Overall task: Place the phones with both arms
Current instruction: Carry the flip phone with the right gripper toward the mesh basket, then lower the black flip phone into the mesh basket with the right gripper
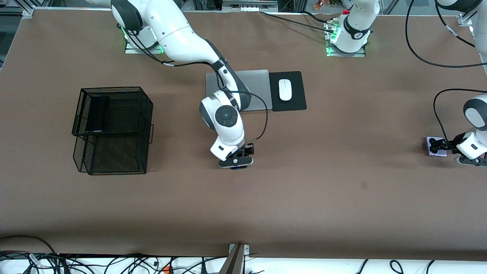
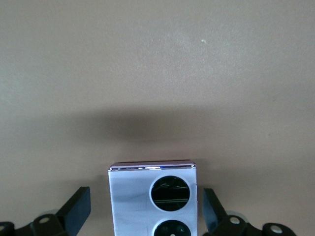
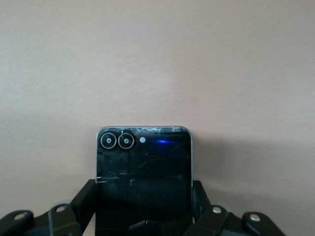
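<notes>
The small squarish black phone (image 3: 142, 157) sits between the fingers of my right gripper (image 3: 142, 201), which press on both its sides. In the front view this gripper (image 1: 236, 163) is low at the table's middle and hides the phone. The lavender-white phone (image 2: 133, 196) with two black circles lies flat on the table at the left arm's end (image 1: 438, 153). My left gripper (image 2: 146, 211) is open around it, with a gap on each side, and it also shows in the front view (image 1: 437, 146). The long black slab phone (image 1: 97, 114) lies in the mesh rack's upper tier.
A black wire-mesh rack (image 1: 114, 152) with two tiers stands toward the right arm's end. A silver laptop (image 1: 258, 87) and a white mouse (image 1: 285, 90) on a black pad (image 1: 295, 102) lie near the robots' bases. Cables run along the left arm's end.
</notes>
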Robot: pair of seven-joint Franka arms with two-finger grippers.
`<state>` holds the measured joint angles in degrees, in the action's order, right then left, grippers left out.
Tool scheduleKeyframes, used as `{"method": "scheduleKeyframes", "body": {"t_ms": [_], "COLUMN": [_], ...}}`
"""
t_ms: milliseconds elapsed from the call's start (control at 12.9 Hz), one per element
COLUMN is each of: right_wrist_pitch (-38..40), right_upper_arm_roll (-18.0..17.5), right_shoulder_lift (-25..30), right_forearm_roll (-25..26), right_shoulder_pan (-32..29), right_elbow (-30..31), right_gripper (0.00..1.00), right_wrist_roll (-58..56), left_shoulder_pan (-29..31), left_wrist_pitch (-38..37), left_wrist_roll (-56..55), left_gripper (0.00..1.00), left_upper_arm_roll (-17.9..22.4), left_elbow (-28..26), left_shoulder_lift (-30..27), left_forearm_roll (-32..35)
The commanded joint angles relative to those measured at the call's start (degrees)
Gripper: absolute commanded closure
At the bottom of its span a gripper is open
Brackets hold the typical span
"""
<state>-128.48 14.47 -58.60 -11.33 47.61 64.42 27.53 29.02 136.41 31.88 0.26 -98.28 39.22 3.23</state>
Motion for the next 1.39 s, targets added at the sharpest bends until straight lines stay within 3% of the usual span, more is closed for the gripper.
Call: {"method": "scheduleKeyframes", "body": {"t_ms": [0,232,465,697,930,1239,1317], "right_wrist_pitch": [9.79,21.65,33.0,36.55,35.06,33.47,33.38], "right_upper_arm_roll": [3.27,9.24,18.9,25.77,28.42,29.74,29.74], "right_shoulder_lift": [8.12,15.07,20.08,28.68,35.64,38.12,38.03], "right_forearm_roll": [0.87,0.78,0.17,0.26,1.05,1.05,0.96], "right_shoulder_pan": [-0.15,-2.86,-3.92,-4.54,-4.45,-4.37,-4.37], "right_elbow": [0.88,1.32,3.24,15.68,28.09,37.69,39.1], "right_gripper": [0.86,0.85,0.78,0.78,0.8,0.8,0.8], "right_wrist_roll": [-4.65,-13.87,-21.52,-30.93,-31.83,-31.4,-31.04], "left_shoulder_pan": [0.6,0.78,0.86,0.86,0.86,0.86,0.86], "left_wrist_pitch": [1.58,4.04,5.71,5.89,6.85,8.35,8.35], "left_wrist_roll": [0.11,-0.06,-0.68,-0.85,-0.94,-1.73,-1.73], "left_gripper": [0.0,0.0,0.0,0.0,0.0,0.0,0.12], "left_upper_arm_roll": [-0.53,-0.53,-0.53,-0.53,-0.53,-0.53,-0.53], "left_elbow": [-1.47,-3.4,-4.55,-4.64,-4.73,-5.34,-5.34], "left_shoulder_lift": [-0.64,-0.64,-0.64,-0.55,-0.11,0.41,0.5], "left_forearm_roll": [-1.55,-1.56,-1.56,-1.56,-1.56,-1.56,-1.56]}}
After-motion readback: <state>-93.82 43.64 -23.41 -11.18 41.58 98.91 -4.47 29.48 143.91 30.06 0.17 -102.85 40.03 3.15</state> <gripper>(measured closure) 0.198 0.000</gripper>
